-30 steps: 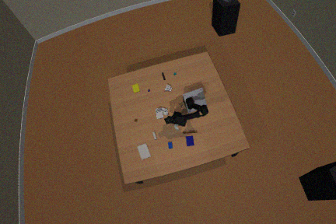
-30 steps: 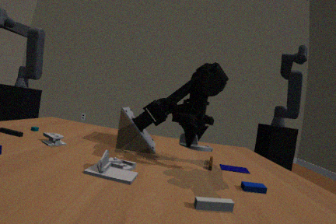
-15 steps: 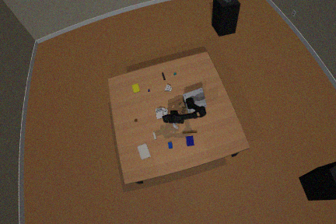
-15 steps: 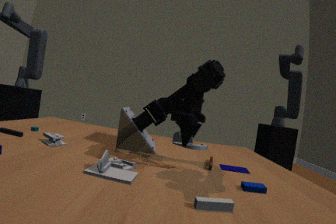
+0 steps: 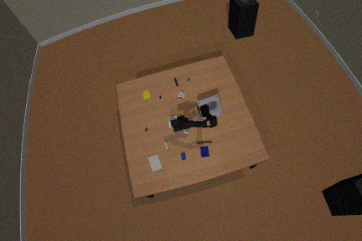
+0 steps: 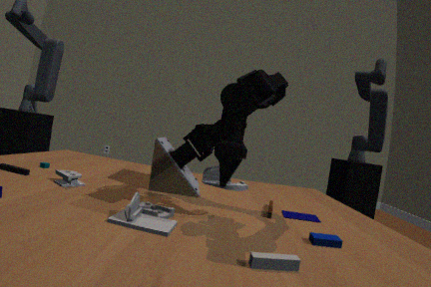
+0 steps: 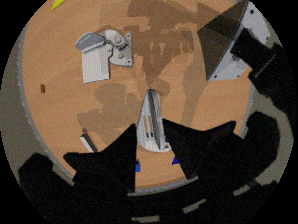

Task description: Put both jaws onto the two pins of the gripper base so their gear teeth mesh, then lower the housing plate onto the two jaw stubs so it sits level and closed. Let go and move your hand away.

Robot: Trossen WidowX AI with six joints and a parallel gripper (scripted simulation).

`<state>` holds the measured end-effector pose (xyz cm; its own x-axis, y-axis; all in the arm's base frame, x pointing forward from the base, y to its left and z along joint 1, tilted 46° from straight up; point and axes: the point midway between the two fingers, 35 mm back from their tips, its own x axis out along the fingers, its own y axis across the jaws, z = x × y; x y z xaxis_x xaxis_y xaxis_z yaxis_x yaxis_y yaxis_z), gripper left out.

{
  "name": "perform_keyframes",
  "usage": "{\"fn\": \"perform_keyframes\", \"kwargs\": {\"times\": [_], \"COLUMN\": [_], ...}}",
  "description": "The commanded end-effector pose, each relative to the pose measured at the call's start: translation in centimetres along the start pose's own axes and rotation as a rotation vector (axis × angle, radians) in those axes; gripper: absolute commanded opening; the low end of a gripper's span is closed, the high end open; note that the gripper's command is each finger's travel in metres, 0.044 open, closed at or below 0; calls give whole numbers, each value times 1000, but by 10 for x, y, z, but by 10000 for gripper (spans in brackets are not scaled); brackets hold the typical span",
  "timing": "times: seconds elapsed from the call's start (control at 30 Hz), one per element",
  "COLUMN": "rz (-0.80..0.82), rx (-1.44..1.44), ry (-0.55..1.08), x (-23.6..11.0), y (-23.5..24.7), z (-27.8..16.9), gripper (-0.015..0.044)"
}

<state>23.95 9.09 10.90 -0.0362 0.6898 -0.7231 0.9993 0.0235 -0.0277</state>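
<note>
My gripper point(image 6: 223, 183) point(image 7: 148, 123) is shut on a pale grey jaw point(image 6: 212, 174) point(image 7: 144, 131), held above the table right of the gripper base in the wrist view; its two slots show there. The white gripper base point(image 5: 171, 122) point(image 6: 145, 222) point(image 7: 120, 56) stands on the table. A jaw point(image 6: 133, 208) point(image 7: 90, 41) with a raised grey pad is at it; round bosses and gear teeth show beside it in the wrist view. Whether it is fully seated I cannot tell. A separate white part point(image 5: 181, 94) point(image 6: 69, 175), seemingly the housing plate, stands apart from the base.
The arm's grey mounting plate point(image 5: 218, 110) point(image 6: 167, 175) point(image 7: 225, 70) stands beside the work area. A white block point(image 5: 166, 146) point(image 6: 274, 261), a blue block point(image 5: 183, 156) point(image 6: 325, 240), a blue pad point(image 5: 204, 151) point(image 6: 300, 216) and a brown stick point(image 5: 204, 141) point(image 6: 270, 209) lie on the table.
</note>
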Motion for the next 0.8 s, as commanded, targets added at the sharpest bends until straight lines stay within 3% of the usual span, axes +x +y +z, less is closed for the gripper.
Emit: {"fn": "perform_keyframes", "kwargs": {"times": [0.0, 0.77], "rz": [3, -5], "rx": [-109, -676], "ry": [-10, -14], "x": [-1, 0], "y": [8, 29], "z": [13, 86], "gripper": [134, 134]}}
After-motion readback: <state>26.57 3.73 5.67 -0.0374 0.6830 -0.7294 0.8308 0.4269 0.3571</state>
